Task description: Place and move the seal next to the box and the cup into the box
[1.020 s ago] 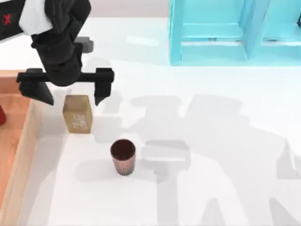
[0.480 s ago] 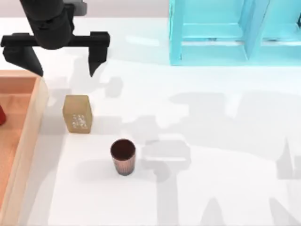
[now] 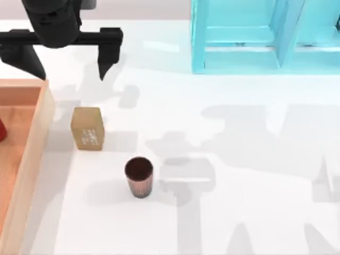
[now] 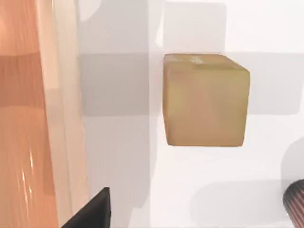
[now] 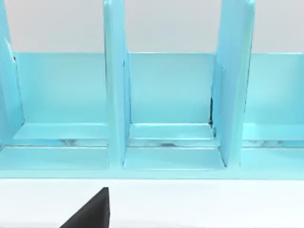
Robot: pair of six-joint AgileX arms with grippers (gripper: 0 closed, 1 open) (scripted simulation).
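The seal point(image 3: 87, 128), a tan block with whitish markings, stands on the white table just right of the box point(image 3: 33, 143), close to its wall but apart from it. The dark ribbed cup point(image 3: 139, 177) stands upright on the table, nearer the front and right of the seal. My left gripper point(image 3: 65, 65) hangs open and holds nothing, farther back than the seal. The left wrist view looks down on the seal point(image 4: 206, 99), the box wall point(image 4: 61, 109) and the cup's rim point(image 4: 295, 209). One dark fingertip point(image 5: 90, 214) of my right gripper faces the turquoise shelf.
A turquoise shelf frame point(image 3: 265, 34) stands at the back right of the table, seen close in the right wrist view as the shelf point(image 5: 166, 109). A small red object point(image 3: 1, 130) lies inside the box at the picture's left edge.
My open left gripper has drawn back from around the seal toward the table's far side. The seal and the cup have stayed where they were.
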